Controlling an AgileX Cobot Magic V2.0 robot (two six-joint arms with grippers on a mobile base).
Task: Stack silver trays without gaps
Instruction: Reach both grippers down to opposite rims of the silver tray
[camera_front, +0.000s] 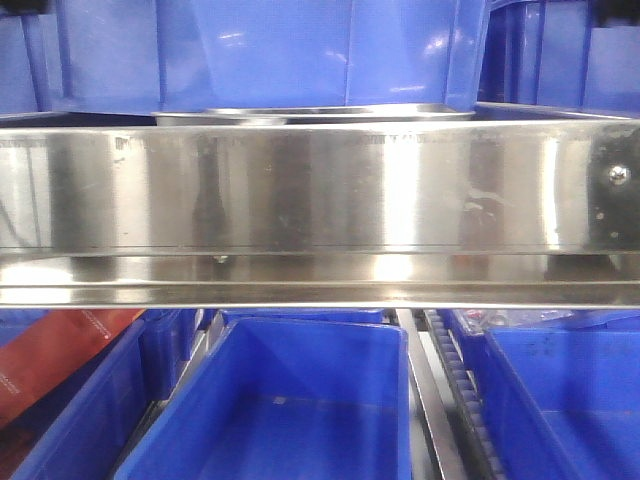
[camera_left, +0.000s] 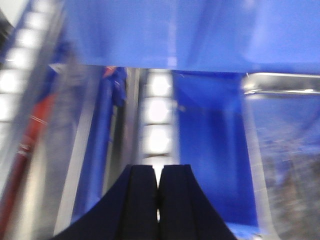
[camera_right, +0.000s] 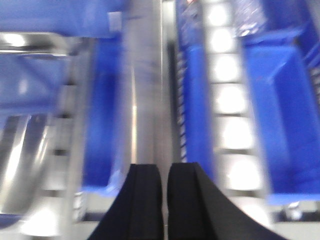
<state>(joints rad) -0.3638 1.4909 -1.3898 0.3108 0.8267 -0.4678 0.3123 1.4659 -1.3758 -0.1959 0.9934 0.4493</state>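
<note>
Left fingers (camera_left: 142, 200) and right fingers (camera_right: 145, 200) are each closed to a slit and grip nothing. A silver tray (camera_left: 280, 83) sits ahead-right of the left fingers, behind the shelf rail (camera_front: 320, 200). I judge it stiff, light and slippery, best taken by its thin out-turned rim. Blue bins (camera_front: 300, 400) sit behind and below the fingers, which hang in open space.

The shelf rail (camera_front: 300, 190) hides the silver tray (camera_front: 320, 113) (rim excepted).

No text, label or number is legible anywhere.
</note>
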